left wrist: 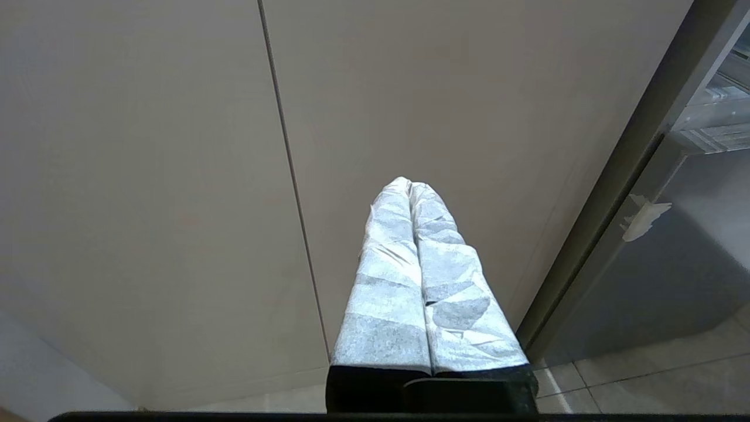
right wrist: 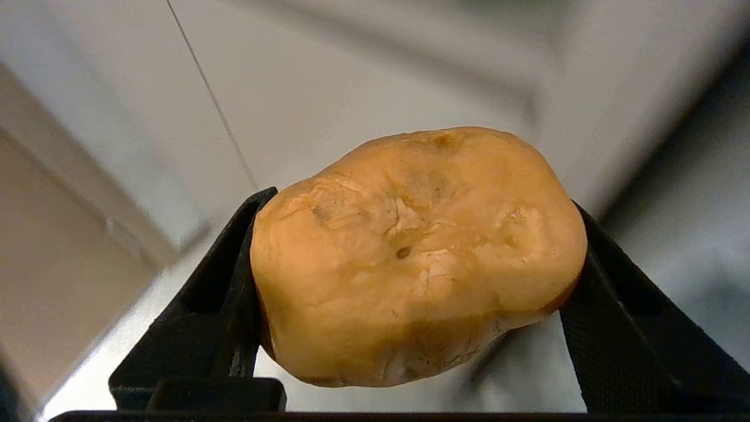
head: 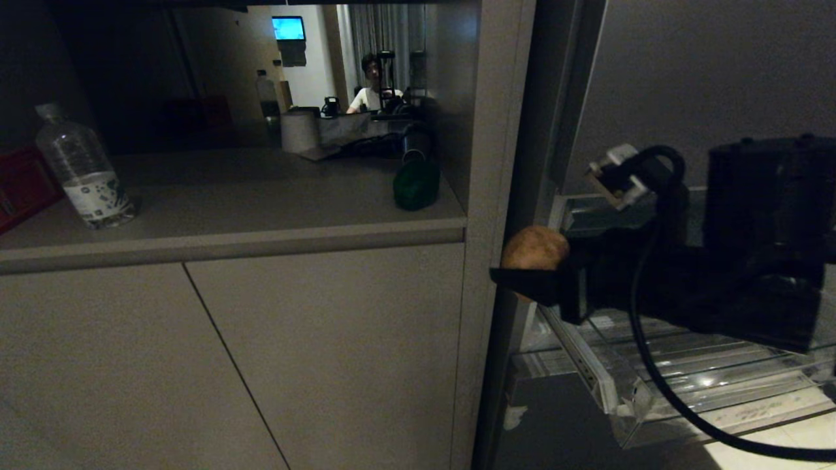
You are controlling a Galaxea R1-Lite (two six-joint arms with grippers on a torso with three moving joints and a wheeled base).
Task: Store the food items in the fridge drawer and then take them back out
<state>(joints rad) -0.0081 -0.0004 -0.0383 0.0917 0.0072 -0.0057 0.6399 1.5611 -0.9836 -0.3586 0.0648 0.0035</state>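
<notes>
A brown potato is clamped between the black fingers of my right gripper, which hovers at the left front corner of the pulled-out clear fridge drawer, beside the cabinet's side panel. In the right wrist view the potato fills the span between both fingers of the right gripper. The dark green pepper rests on the counter near its right end. My left gripper hangs low in front of the cabinet doors, its taped fingers pressed together on nothing.
A clear water bottle and a red box stand at the counter's left. A paper roll sits further back, and a person is beyond it. Grey cabinet doors lie below. A black cable hangs across the drawer.
</notes>
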